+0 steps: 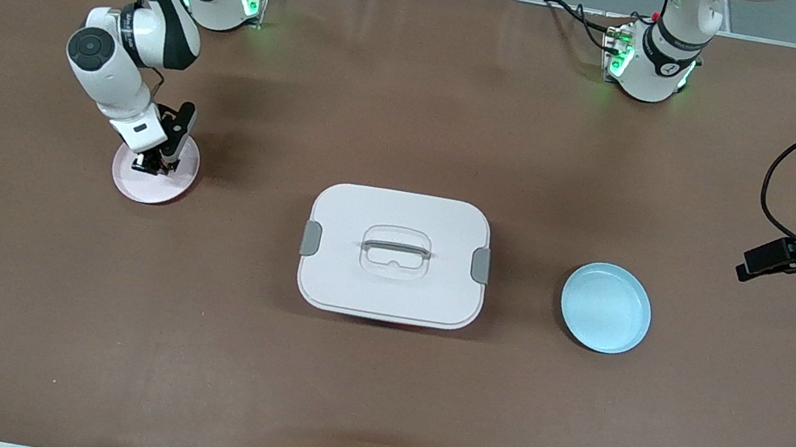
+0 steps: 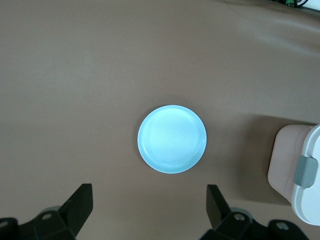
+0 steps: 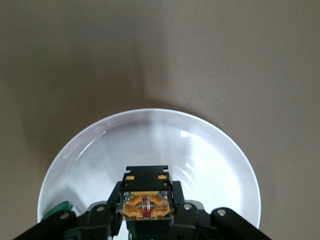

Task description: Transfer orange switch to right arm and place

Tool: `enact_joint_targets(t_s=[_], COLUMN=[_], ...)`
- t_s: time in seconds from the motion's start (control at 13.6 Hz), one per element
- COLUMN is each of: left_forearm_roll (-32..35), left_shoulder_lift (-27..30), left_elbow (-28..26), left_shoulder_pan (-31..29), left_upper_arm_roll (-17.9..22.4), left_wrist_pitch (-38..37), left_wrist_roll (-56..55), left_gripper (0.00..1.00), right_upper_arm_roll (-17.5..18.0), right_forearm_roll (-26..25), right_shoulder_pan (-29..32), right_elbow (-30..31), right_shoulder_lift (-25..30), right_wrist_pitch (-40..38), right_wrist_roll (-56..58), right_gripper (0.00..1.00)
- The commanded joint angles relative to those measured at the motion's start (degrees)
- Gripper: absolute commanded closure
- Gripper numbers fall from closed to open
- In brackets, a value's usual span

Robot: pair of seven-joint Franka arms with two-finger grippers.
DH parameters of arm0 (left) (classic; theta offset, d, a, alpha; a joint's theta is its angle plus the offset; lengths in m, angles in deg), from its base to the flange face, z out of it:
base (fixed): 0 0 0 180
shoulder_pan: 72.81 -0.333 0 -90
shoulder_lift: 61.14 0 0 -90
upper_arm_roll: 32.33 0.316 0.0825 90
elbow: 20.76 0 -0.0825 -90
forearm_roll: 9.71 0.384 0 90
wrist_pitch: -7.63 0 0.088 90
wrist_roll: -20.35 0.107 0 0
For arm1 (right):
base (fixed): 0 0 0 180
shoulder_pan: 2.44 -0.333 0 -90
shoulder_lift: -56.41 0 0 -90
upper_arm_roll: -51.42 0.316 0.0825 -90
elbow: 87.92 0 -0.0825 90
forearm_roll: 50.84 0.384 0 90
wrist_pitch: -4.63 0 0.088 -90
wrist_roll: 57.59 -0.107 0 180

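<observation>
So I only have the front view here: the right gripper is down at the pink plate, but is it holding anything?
Observer: Yes. The right wrist view shows the right gripper shut on the orange switch, over the pink plate.
Operator: Anything else on that plate?
Observer: A small green part sits at its rim.
Operator: And the left gripper?
Observer: The left gripper is open and holds nothing, with the blue plate in its view.
</observation>
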Motion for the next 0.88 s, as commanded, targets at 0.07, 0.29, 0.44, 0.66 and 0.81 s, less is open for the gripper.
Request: enact_joint_targets(t_s=[0.07,0.29,0.44,0.66,0.81], left_forearm_roll=[1.2,1.46,1.46,2.42,2.78], left_shoulder_lift=[-0.4,-0.57,-0.57,-0.66,-0.66], left_elbow=[1.37,1.28,1.28,1.28,1.19], left_shoulder_pan=[-0.11,-0.11,0.24,0.77,1.39], left_upper_arm_roll=[-0.18,-0.18,-0.18,-0.18,-0.09], left_wrist_pitch=[-1.36,-1.45,-1.45,-1.62,-1.62], left_wrist_roll=[-0.28,-0.36,-0.36,-0.98,-1.15], left_gripper=[0.0,0.0,0.0,0.0,0.0], right_upper_arm_roll=[0.18,0.18,0.1,0.1,0.1], right_forearm_roll=[-1.99,-1.99,-1.99,-1.99,-2.08], right_shoulder_pan=[1.25,0.73,0.81,1.08,1.16], right_elbow=[-0.99,-1.51,-1.78,-2.13,-2.57], right_shoulder_lift=[-1.38,-2.43,-2.87,-3.05,-3.14], right_wrist_pitch=[0.51,1.04,1.21,1.21,1.13], right_wrist_roll=[-2.03,-2.57,-2.57,-5.03,-5.03], right_gripper=[1.0,1.0,1.0,0.0,0.0])
